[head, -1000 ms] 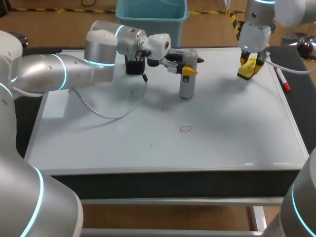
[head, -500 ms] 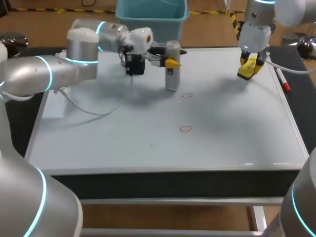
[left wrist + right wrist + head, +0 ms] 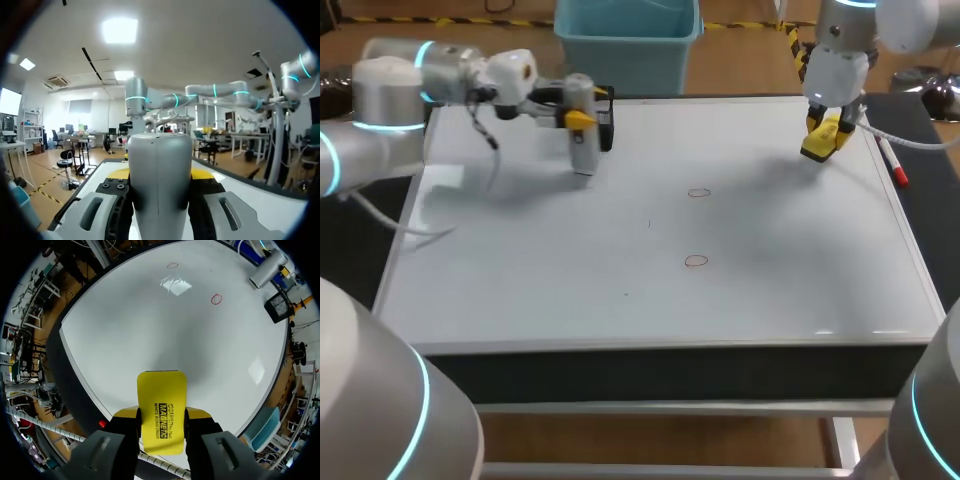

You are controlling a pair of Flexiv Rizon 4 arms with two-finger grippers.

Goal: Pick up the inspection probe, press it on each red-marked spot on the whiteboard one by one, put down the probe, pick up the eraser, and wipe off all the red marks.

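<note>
Across the tabletop [image 3: 922,130] the whiteboard [image 3: 620,300] spans nearly edge to edge. Near its far edge, left of centre, the left hand [image 3: 580,119] clamps the upright probe [image 3: 583,155]; near the far right edge the right hand [image 3: 824,136] grips the yellow eraser [image 3: 161,405]. Two red marks [image 3: 698,192] sit mid-board, apart from both.

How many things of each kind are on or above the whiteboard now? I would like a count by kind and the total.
red marks: 2
probe: 1
eraser: 1
black box: 1
Total: 5
</note>
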